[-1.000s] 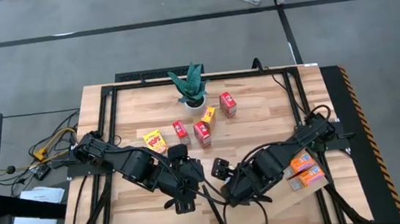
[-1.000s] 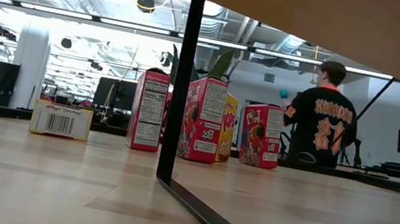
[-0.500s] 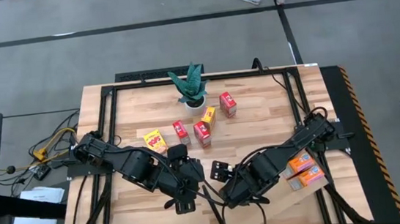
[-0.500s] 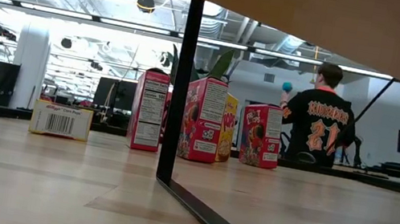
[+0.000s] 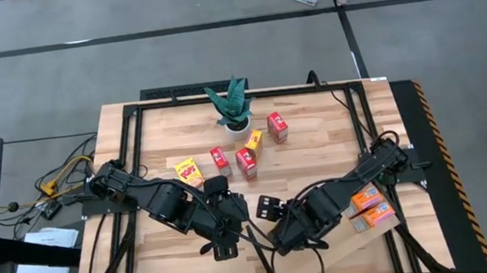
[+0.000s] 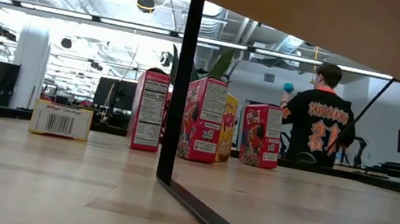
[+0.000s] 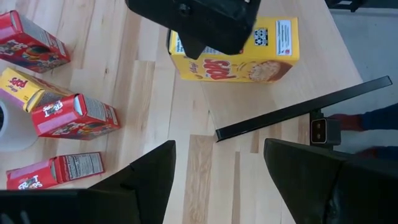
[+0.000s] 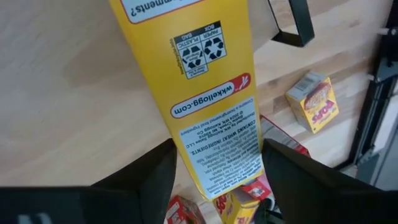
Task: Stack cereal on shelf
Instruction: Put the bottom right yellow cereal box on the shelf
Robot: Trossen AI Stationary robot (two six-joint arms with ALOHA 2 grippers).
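The right gripper [image 8: 217,155] is closing around a long yellow cardboard cereal box [image 8: 205,81], a dark finger at each narrow side. The box lies flat on the smooth pale wooden shelf board [image 8: 74,93] directly beneath this gripper. Just beside it, the left gripper [image 7: 217,180] hovers released and empty. Farther beyond, three red cereal boxes [image 7: 74,115] stand on the planked tabletop [image 7: 155,81].

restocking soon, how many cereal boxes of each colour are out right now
red cereal boxes: 3
yellow cereal boxes: 3, one of them showing only in the wrist views
orange cereal boxes: 2 in view
total: 8
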